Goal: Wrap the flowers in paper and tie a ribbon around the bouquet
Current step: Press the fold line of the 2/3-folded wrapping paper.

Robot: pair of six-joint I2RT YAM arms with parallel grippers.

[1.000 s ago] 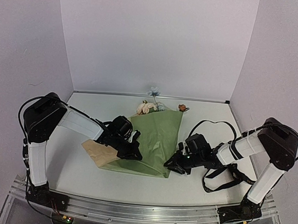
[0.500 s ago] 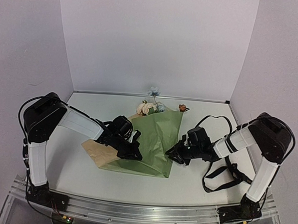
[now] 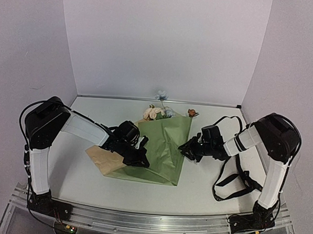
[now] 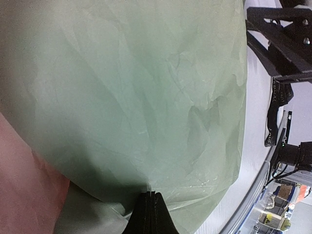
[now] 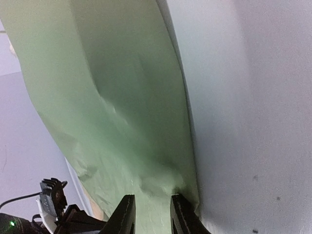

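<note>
The olive-green paper point(image 3: 165, 143) lies folded over the flowers, with its tan reverse point(image 3: 103, 159) showing at the left. Blue point(image 3: 161, 94), cream point(image 3: 153, 112) and orange point(image 3: 192, 112) heads poke out at the far end of this bouquet. My left gripper point(image 3: 140, 159) is shut on a fold of the paper point(image 4: 146, 97), its tips point(image 4: 152, 194) pressed together on it. At the paper's right edge point(image 5: 122, 97) my right gripper point(image 3: 185, 149) stands open; its fingers point(image 5: 152, 204) straddle the crumpled edge. A flat black band that looks like the ribbon point(image 3: 231, 179) loops on the table under my right arm.
White walls enclose the table on three sides. A metal rail point(image 3: 151, 221) runs along the near edge. A thin black cable point(image 3: 224, 120) arches over my right forearm. My right arm's black frame point(image 4: 282, 44) shows beyond the paper in the left wrist view.
My right gripper has moved away from me along the paper's right edge, from its near corner to about mid-length, still open. The left gripper and the paper have stayed put.
</note>
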